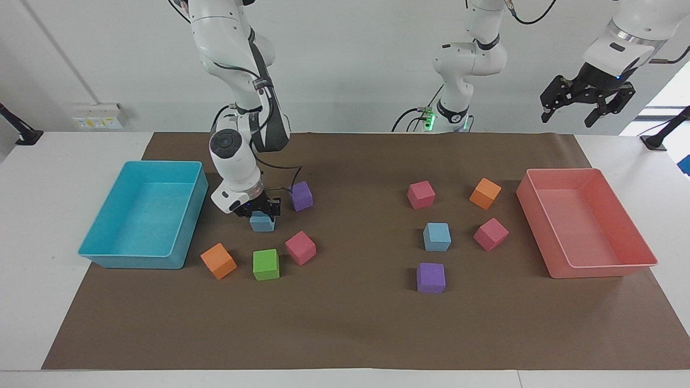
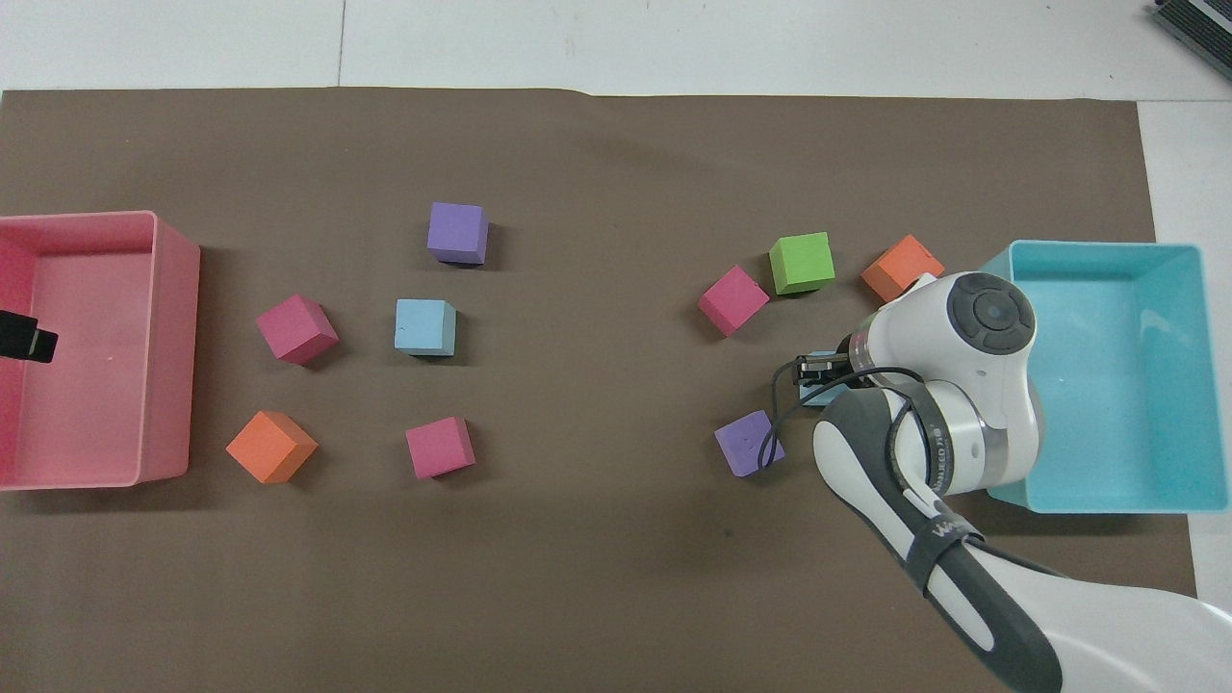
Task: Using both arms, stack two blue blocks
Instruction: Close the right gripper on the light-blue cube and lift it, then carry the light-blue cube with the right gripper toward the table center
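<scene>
Bright, even room light, soft short shadows beside the cubes — sharp throughout, no glare.

a plain white wall ran along twelve o'clock, with a socket plate at ten o'clock. the white table carried a brown paper sheet. daylight came in at two o'clock.
</scene>
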`<state>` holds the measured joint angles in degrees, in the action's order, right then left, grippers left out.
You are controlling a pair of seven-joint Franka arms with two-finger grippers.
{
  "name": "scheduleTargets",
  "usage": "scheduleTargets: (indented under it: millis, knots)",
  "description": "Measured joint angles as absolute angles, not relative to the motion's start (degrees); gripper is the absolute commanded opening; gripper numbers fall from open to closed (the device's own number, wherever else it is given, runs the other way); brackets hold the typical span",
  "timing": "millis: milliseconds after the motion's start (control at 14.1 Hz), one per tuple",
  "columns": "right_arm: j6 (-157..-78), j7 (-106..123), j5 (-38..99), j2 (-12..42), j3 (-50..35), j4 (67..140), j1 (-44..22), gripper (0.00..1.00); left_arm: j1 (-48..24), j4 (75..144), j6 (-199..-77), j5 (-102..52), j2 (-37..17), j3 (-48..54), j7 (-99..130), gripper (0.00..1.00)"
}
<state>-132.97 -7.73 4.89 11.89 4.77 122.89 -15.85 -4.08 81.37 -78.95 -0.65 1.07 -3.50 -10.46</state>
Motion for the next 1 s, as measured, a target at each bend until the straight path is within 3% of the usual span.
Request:
scheduleTargets:
  millis: [284,853,995]
  knots:
    - [-130.72,-7.73,4.96,11.62,4.72,120.52,-15.86,0.0,-4.08,81.36,-78.95,-0.65,1.08,-3.49,-10.46,1.0]
    - [-111.76,-7.73,4.98,4.46,4.73,110.84,-15.87,0.0,-4.08,81.37,-78.95,-0.65,1.08,-3.48,-10.46,1.0]
    - [-110.03,-7.73,4.98,4.4,4.66,109.17,-15.93,0.0,-4.08,81.37,-78.95,-0.65,1.08,-3.48,-10.47,1.0]
